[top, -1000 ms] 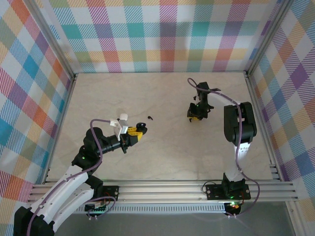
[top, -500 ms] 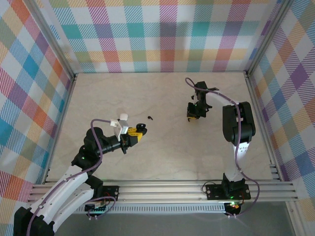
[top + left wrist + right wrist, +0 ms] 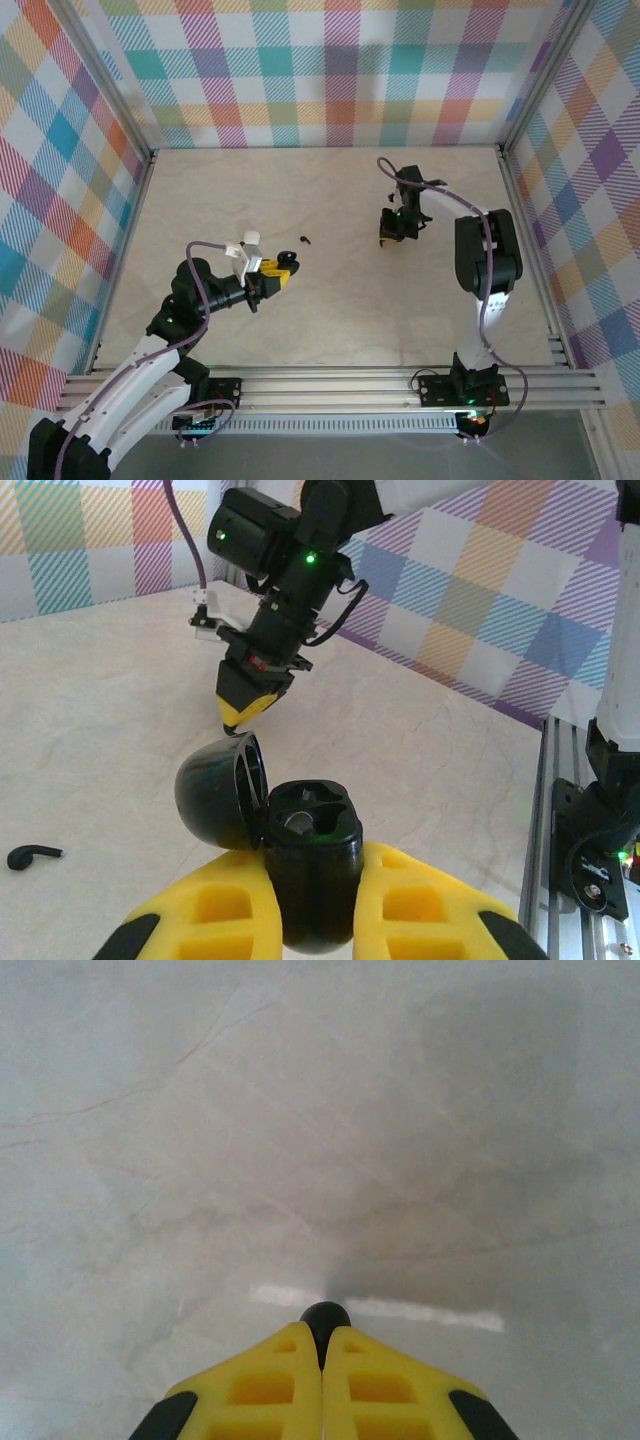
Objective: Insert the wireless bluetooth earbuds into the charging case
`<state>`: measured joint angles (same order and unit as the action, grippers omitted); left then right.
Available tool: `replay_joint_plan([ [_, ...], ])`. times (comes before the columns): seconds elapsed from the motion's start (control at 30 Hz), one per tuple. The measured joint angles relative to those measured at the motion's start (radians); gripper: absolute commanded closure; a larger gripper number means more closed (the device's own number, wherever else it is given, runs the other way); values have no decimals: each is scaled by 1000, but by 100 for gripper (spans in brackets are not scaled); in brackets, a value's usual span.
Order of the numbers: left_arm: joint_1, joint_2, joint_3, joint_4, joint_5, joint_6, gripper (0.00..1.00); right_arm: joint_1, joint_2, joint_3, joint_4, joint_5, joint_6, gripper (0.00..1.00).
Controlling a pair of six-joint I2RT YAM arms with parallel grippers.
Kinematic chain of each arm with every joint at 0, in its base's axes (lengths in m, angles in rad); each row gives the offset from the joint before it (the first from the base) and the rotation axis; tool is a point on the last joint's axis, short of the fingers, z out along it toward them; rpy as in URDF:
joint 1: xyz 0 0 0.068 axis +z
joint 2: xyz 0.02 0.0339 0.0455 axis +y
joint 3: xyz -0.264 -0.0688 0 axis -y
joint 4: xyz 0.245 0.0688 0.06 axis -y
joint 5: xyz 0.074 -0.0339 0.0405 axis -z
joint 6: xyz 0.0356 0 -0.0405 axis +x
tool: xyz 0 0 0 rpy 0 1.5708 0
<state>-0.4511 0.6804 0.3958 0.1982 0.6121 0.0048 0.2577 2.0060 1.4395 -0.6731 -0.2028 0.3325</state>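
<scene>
- Black charging case (image 3: 288, 261) clamped in L gripper (image 3: 278, 272), top view; black earbud (image 3: 304, 239) on table (image 3: 330, 320) just beyond it; R gripper (image 3: 391, 238) well apart.
- L wrist: case lid open, body btw yellow fingers.
- R wrist: fingers closed, small black piece (image 3: 325, 1316) pinched at tips.

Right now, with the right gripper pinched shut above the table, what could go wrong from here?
1. The right gripper pinches the small black earbud at its very fingertips, so it may slip or twist in transit.
2. The left gripper holds the glossy black charging case with its open lid facing the right gripper, which could bump it on approach.
</scene>
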Motion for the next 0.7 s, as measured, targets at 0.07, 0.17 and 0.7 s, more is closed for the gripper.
replay_joint_plan([
  [0.07,0,16,0,25,12,-1,100,4,-36,-19,8,-7,0,96],
  [0.17,0,49,0,76,43,-10,100,19,-103,-51,37,-18,0,97],
  [0.7,-5,83,-2,213,57,-84,100,132,-470,-213,217,-44,1,96],
])
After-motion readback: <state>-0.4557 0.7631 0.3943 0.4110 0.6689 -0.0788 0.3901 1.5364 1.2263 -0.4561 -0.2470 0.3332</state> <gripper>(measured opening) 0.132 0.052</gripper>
